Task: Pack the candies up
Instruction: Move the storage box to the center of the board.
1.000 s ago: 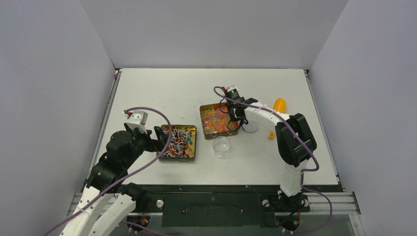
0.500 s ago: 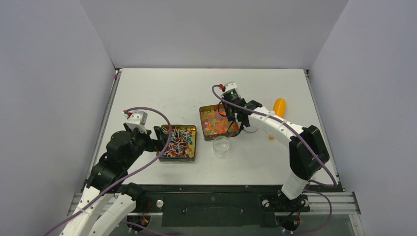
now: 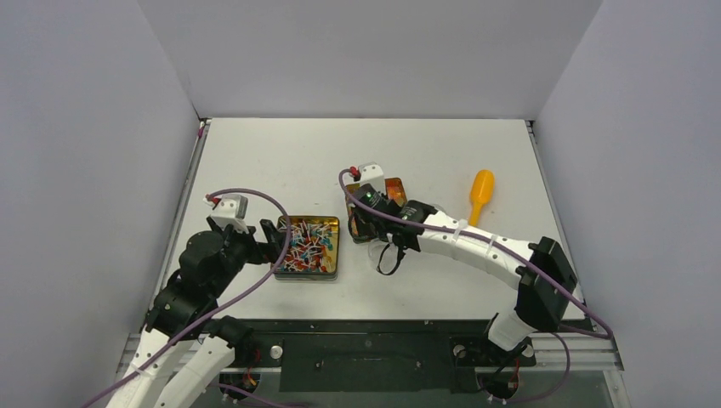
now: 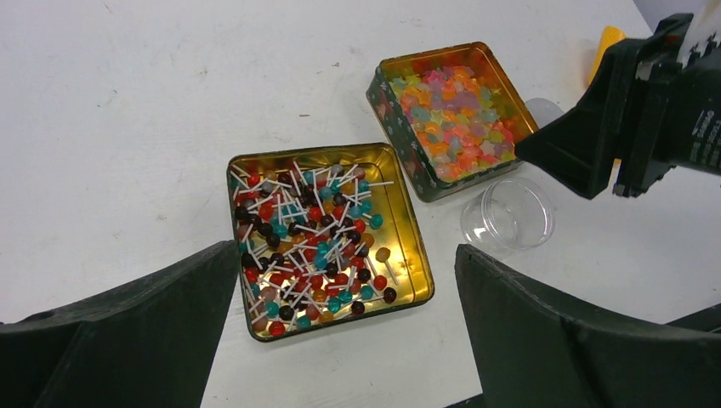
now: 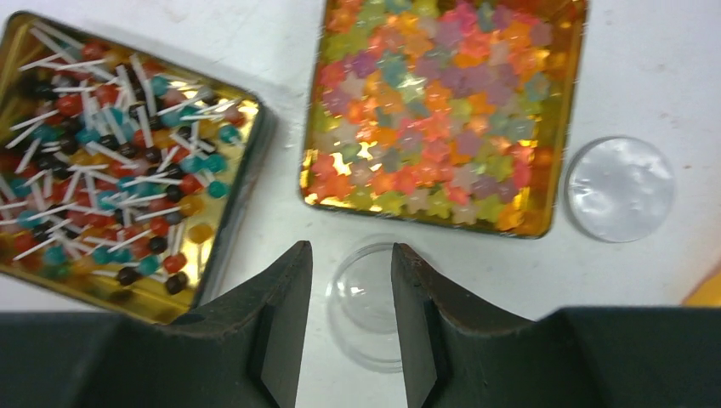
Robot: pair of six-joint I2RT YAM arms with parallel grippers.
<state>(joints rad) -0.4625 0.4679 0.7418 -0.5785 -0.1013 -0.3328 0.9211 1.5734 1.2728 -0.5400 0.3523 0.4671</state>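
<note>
Candies on sticks point(image 4: 306, 246), red, blue and dark, are filling the left tin point(image 4: 408, 246) on the white bench point(image 3: 281, 161), and star-shaped candies point(image 4: 455, 115) in orange, yellow, pink and green are filling the right tin point(image 4: 393, 127). The right end effector point(image 5: 350, 248) is hovering over a clear cup point(image 4: 508, 225) just beside both tins. Its jaws are standing partly parted and grasping nothing, well above the rim. A clear lid point(image 5: 619, 189) is lying beside the right tin. The left end effector point(image 4: 346, 251) is hanging released, jaws wide, above the left tin. An orange scoop point(image 3: 480, 191) is lying well apart.
</note>
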